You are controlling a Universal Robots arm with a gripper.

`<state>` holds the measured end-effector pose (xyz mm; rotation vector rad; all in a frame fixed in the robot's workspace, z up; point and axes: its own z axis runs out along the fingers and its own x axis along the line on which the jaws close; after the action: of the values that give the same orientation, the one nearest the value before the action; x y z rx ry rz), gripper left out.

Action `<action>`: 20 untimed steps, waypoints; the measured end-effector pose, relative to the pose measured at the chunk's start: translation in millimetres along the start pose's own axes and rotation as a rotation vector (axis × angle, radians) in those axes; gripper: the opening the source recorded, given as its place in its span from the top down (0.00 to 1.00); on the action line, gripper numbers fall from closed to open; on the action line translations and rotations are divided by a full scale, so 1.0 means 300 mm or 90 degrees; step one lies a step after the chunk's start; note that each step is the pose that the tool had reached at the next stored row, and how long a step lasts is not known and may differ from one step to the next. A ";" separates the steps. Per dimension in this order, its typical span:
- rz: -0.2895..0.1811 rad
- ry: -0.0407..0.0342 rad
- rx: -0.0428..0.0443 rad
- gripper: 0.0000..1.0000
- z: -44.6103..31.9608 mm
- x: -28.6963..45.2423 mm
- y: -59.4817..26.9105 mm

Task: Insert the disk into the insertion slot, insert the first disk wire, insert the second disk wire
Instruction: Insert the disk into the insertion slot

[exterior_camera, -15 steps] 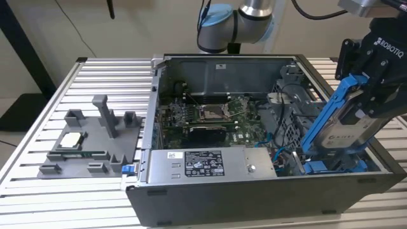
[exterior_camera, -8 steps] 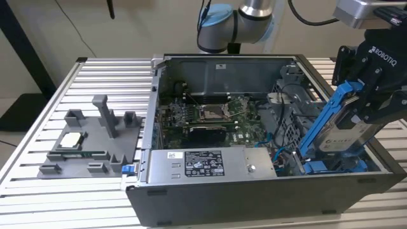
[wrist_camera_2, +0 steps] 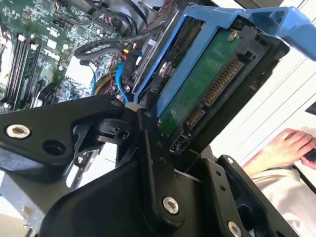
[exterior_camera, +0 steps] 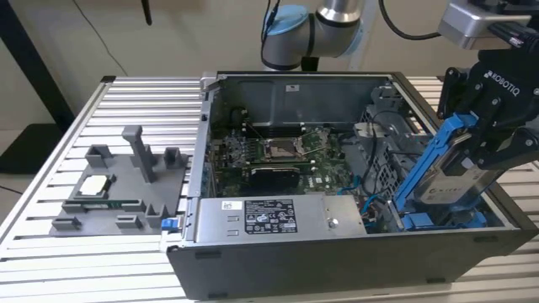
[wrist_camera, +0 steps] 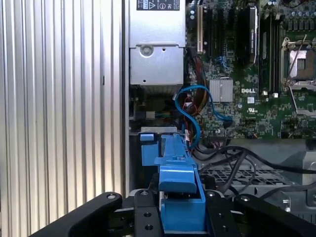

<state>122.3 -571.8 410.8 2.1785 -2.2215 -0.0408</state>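
claw [exterior_camera: 476, 151]: clamped shut on disk [exterior_camera: 450, 186] | disk upright, lower end at insertion slot [exterior_camera: 433, 221] | not seated

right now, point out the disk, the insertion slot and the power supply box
the disk [exterior_camera: 455, 186], exterior view, on its silver labelled face
the insertion slot [exterior_camera: 438, 222], exterior view, on its blue side clip
the power supply box [exterior_camera: 269, 218], exterior view, on its top label

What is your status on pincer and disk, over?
Pincer shut on disk. Disk upright, lower end at insertion slot, not seated. Blue cables close beside slot.
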 end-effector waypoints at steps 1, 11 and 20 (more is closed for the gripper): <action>0.000 0.0000 0.0000 0.67 0.005 0.000 -0.001; 0.000 0.0001 0.0000 0.67 0.063 0.000 -0.004; 0.000 0.0002 0.0000 0.67 0.105 -0.001 -0.006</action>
<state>122.8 -571.8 379.1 2.1784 -2.2212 -0.0405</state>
